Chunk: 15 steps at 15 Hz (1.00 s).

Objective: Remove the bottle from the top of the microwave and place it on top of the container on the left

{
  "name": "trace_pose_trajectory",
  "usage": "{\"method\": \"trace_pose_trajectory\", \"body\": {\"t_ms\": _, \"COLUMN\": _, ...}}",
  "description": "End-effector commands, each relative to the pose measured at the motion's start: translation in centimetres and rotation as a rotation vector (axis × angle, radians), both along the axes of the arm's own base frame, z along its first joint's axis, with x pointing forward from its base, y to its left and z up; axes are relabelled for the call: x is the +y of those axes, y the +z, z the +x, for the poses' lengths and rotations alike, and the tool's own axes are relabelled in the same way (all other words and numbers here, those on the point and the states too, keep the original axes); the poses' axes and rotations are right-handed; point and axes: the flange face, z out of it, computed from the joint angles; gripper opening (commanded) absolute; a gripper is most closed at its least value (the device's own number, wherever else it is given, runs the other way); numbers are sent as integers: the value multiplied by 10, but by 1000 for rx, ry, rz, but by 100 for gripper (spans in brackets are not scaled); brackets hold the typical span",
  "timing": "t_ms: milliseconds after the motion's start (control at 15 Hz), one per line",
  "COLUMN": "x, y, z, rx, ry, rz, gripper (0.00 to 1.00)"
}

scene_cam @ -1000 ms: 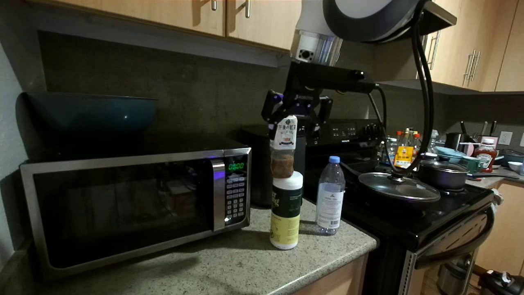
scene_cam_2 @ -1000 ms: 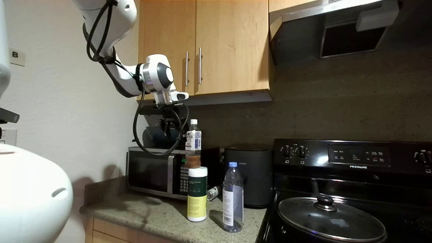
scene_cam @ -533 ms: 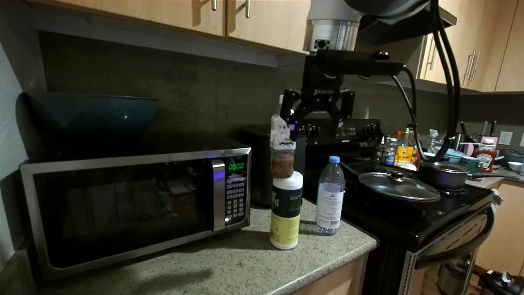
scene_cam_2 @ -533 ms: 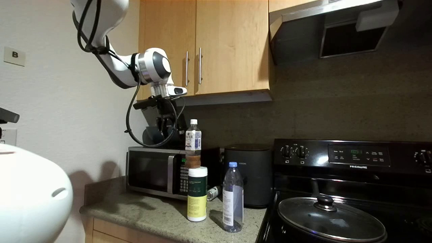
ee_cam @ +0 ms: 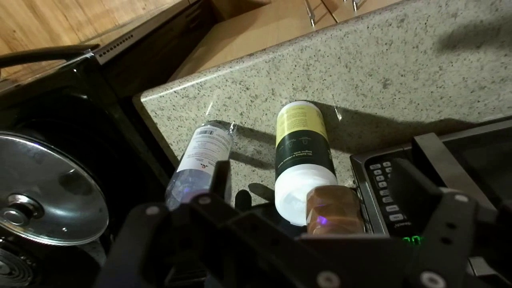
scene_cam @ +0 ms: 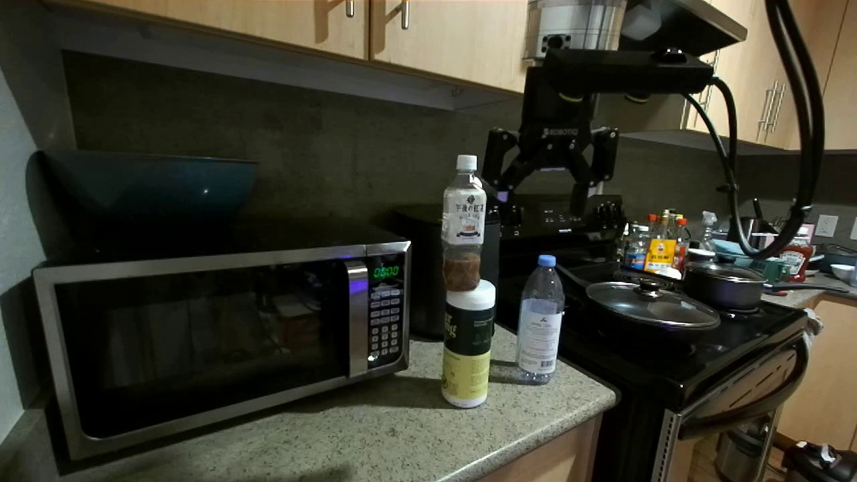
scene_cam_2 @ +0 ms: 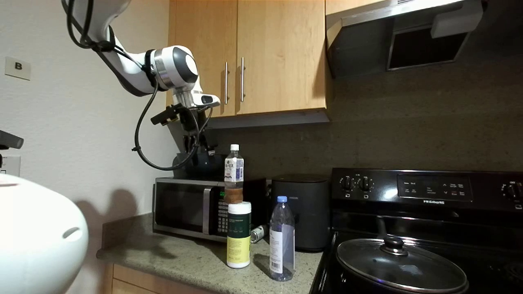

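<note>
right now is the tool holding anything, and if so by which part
Nothing is held: the tool is open, and the bottle stands on the container.

The smooth plastic container (scene_cam: 467,348) has a glossy plastic bottle (scene_cam: 463,224) atop, a metal-and-glass microwave (scene_cam: 214,341) beside and stone-like countertop (scene_cam: 375,428) beneath.

White-capped bottle (scene_cam: 463,224), green-and-yellow container (scene_cam: 466,348), silver-and-black microwave (scene_cam: 214,341), black tool (scene_cam: 537,204), speckled counter (scene_cam: 402,432)
</note>
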Motion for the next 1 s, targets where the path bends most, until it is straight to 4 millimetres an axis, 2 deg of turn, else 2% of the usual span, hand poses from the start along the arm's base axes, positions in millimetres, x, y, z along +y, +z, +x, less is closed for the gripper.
{"method": "trace_pose_trajectory", "body": {"t_ms": 0, "x": 0, "y": 1, "z": -1, "rx": -1, "ry": -1, "rz": 0, "gripper": 100}}
{"method": "trace_pose_trajectory", "body": {"t_ms": 267, "x": 0, "y": 0, "z": -3, "rx": -4, "ry": 9, "rz": -17, "gripper": 100}}
{"method": "trace_pose_trajectory", "body": {"t_ms": 600, "x": -17, "y": -13, "z": -28, "rx": 24, "ry": -47, "rz": -27, "gripper": 100}}
{"method": "trace_pose_trajectory", "body": {"t_ms": 933, "x": -27, "y": -27, "z": -44, "rx": 48, "ry": -94, "rz": 3, "gripper": 100}}
